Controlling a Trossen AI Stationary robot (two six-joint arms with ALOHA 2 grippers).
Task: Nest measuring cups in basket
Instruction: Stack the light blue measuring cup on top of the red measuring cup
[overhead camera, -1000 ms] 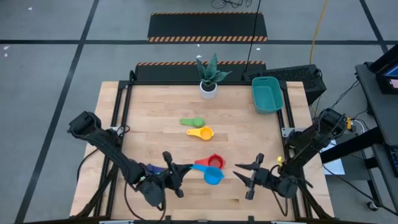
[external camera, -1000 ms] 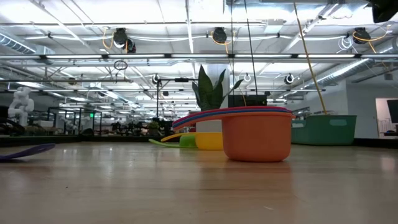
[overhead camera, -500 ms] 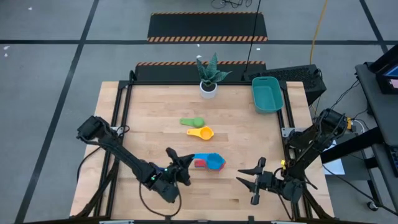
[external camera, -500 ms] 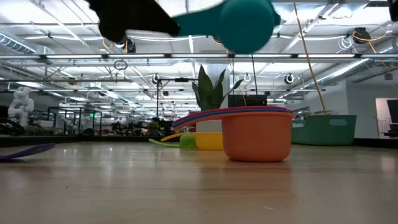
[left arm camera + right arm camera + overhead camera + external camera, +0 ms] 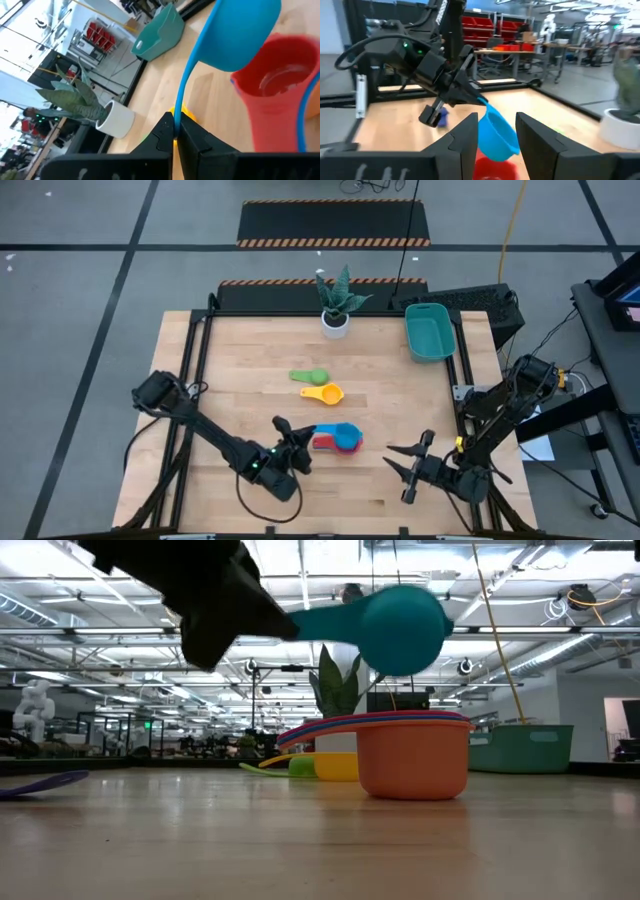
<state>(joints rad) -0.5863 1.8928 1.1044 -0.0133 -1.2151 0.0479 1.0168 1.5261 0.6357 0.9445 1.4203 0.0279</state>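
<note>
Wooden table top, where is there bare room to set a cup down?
The wooden table is bare between its left edge and the green and yellow plastic measuring cups, and also between those cups and the teal plastic basket. It is crowded near the front, where the left gripper holds the blue cup over the red cup.

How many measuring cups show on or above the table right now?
5, perhaps more nested: green cup and yellow cup mid-table, red cup, light blue cup held above it by the left claw, purple cup apart.
</note>
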